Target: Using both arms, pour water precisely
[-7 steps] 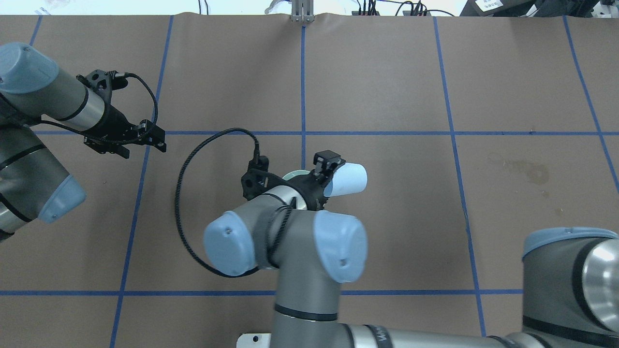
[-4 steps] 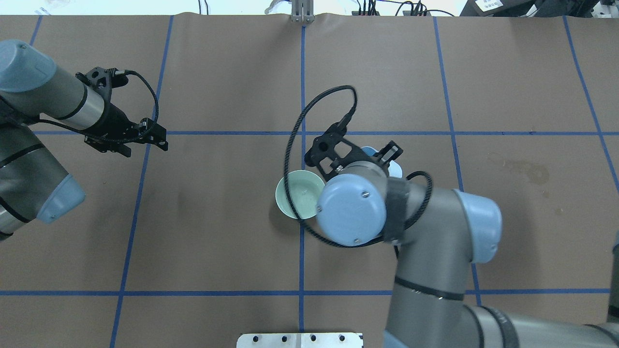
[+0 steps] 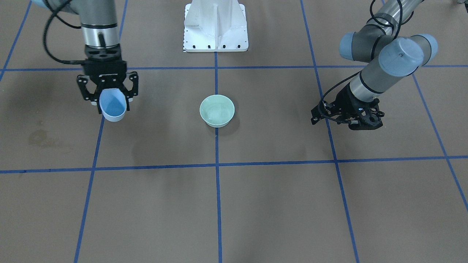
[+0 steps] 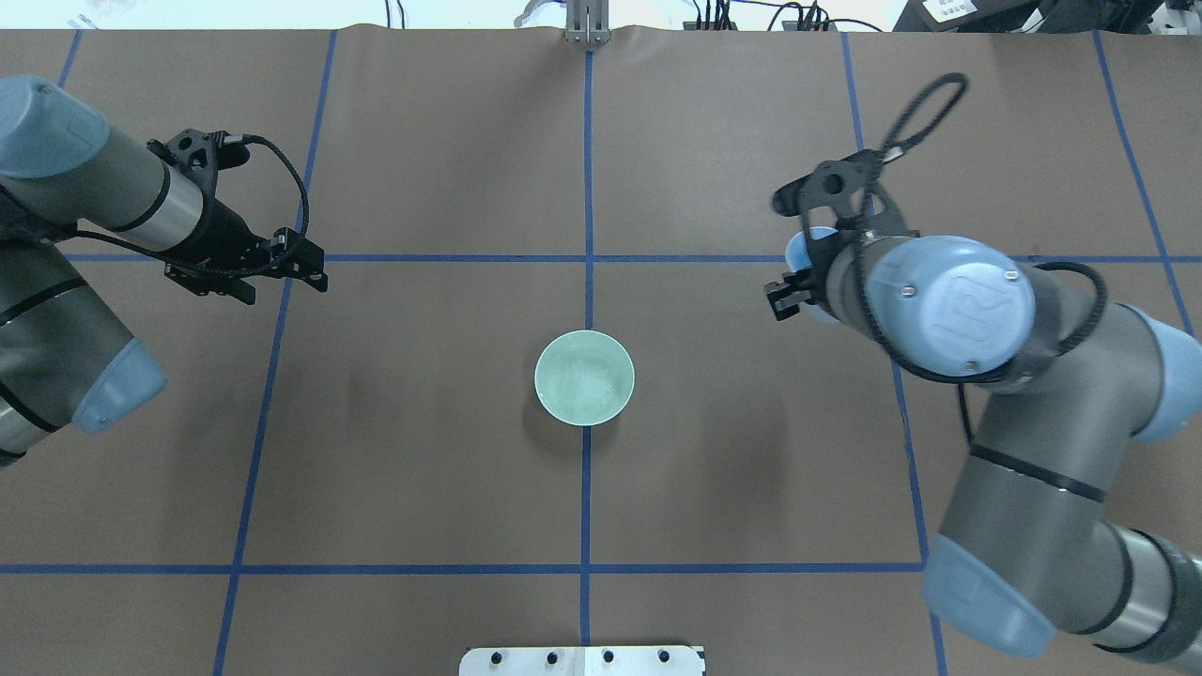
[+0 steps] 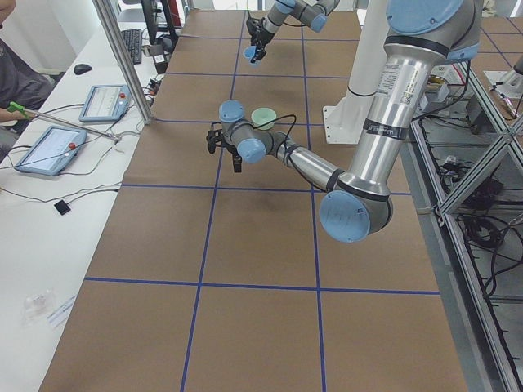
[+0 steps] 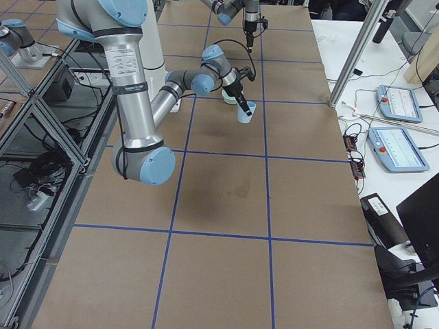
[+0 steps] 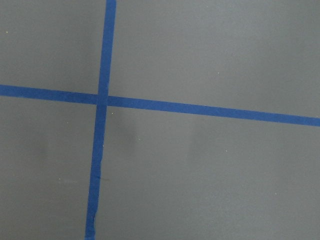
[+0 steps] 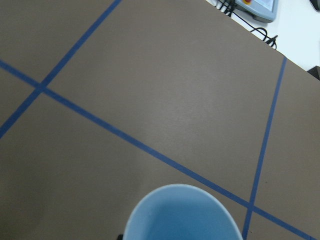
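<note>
The right gripper point(image 3: 112, 101) is closed around a light blue cup point(image 3: 114, 109), with one black finger on each side of its smooth, slightly conical wall. The cup looks like matte plastic. It is tilted, so its round mouth faces the front camera, and the inside shows as an even blue. I cannot tell if any liquid is in it. The cup hangs above a line of blue tape point(image 3: 216, 190), well apart from the bowl point(image 4: 584, 377), on the robot's right side.

The bowl is pale green, round and glossy, and it stands upright at the middle of the table point(image 3: 274, 204), on a tape line. On its bottom there are faint whitish ripples, which seem to be the water point(image 4: 590, 374).

The left gripper point(image 3: 347, 117) points down at an angle over the bare surface on the robot's left, near a tape crossing. Its black parts merge together, but the fingers are wide apart.

The table is covered with dull brown paper, divided by the tape into large squares. A dark stain point(image 3: 40, 138) lies on the paper near the cup's side. The white bolted pedestal point(image 3: 215, 25) stands at the far edge.
</note>
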